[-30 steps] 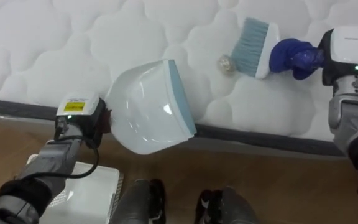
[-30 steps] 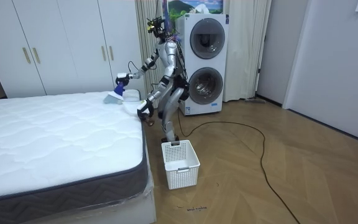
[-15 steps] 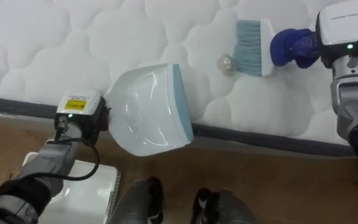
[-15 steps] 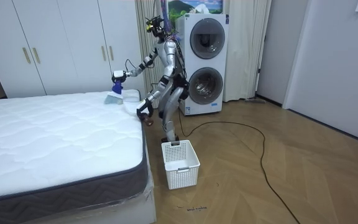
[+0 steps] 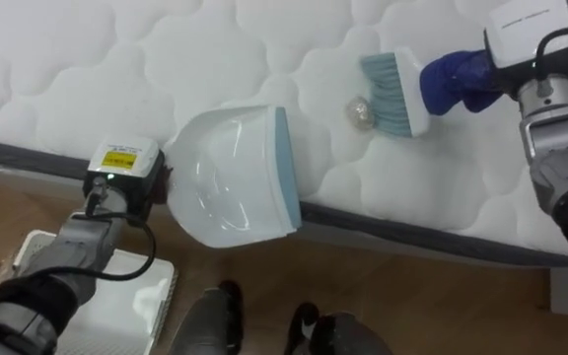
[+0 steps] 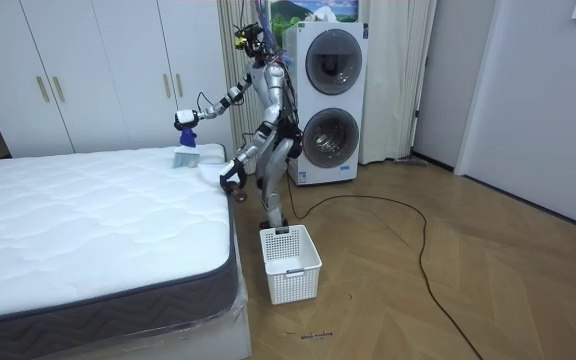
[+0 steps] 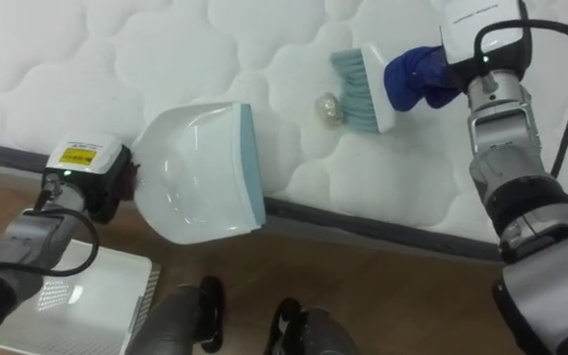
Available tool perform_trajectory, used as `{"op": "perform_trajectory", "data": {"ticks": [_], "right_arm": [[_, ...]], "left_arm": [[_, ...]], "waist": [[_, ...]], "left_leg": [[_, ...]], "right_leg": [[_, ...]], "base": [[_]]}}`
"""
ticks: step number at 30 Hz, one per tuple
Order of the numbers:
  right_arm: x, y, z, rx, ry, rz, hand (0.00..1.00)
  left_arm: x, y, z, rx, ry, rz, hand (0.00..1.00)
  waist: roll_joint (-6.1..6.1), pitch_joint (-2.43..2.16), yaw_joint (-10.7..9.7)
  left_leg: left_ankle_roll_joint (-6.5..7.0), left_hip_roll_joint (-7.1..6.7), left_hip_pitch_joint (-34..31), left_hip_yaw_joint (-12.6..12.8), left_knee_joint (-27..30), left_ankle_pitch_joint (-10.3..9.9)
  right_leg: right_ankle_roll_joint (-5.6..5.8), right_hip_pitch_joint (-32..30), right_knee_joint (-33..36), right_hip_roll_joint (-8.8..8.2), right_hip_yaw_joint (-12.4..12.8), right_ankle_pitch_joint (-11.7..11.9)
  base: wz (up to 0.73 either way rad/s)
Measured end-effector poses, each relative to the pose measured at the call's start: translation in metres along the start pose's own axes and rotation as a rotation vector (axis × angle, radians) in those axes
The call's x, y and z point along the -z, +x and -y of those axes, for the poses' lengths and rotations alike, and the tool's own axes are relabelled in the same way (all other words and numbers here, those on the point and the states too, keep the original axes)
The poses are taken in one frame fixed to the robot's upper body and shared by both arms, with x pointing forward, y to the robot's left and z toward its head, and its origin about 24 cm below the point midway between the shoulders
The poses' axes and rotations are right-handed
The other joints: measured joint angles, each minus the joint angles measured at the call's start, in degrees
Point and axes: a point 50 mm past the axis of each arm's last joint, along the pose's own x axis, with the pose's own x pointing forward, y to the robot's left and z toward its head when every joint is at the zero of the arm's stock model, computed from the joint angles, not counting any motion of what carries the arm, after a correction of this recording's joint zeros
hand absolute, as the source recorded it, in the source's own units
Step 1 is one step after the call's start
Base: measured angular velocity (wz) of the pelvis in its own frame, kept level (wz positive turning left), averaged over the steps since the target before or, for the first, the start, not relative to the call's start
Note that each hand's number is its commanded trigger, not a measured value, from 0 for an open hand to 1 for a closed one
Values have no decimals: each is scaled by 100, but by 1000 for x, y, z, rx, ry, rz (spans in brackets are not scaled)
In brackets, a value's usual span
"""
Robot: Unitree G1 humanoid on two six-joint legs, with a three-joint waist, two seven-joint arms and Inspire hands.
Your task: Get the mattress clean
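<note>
My right hand (image 5: 459, 79) was curled tight round the brush (image 5: 394, 93), its bristles touching a small crumpled ball (image 5: 360, 110) on the mattress (image 5: 116, 59). My left hand (image 5: 164, 183) sat behind the dustpan (image 5: 235, 177) at the mattress edge. Its fingers held it by its handle.

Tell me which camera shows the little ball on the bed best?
The left eye view: the ball lies plainly on the mattress beside the brush bristles. The right eye view shows it about as well; in the room view it is too small to make out.
</note>
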Motion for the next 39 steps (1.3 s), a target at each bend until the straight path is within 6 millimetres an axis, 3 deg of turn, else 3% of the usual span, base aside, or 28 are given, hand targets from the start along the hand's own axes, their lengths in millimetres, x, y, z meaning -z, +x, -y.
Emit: {"op": "perform_trajectory", "data": {"ticks": [8, 17, 25, 35, 39], "right_arm": [[-4, 2, 5, -3, -31, 27, 100], [-13, 2, 12, 16, -28, 65, 100], [-16, 2, 11, -27, -11, 79, 100], [-17, 1, 9, -47, 22, 76, 100], [-18, 0, 7, -57, 36, 73, 100]], "left_arm": [[3, 3, -6, 33, 5, -6, 100], [34, 6, -19, 62, -8, -103, 100], [61, 4, -26, 90, 31, -224, 100], [65, 3, -26, 119, 59, -249, 100], [65, 3, -26, 122, 61, -253, 100]], "waist": [[1, 0, 23], [67, 12, 2], [338, 6, 7], [463, 6, 12], [589, 5, -19]], "left_leg": [[-10, 22, 49, 2, 12, 3], [-43, 26, 135, -2, -58, 18], [-45, -1, 139, 7, -57, 16], [-67, -9, 114, 60, -67, 21], [-66, -11, 117, 66, -49, 21]], "right_leg": [[-10, 48, -13, 28, -5, 6], [-20, 129, -95, 55, -16, 12], [-11, 106, -47, 42, 22, -7], [-43, 29, 33, 33, 38, -40], [-52, 23, 54, -22, 13, -51]], "base": [[0], [0], [0], [-1], [0]]}}
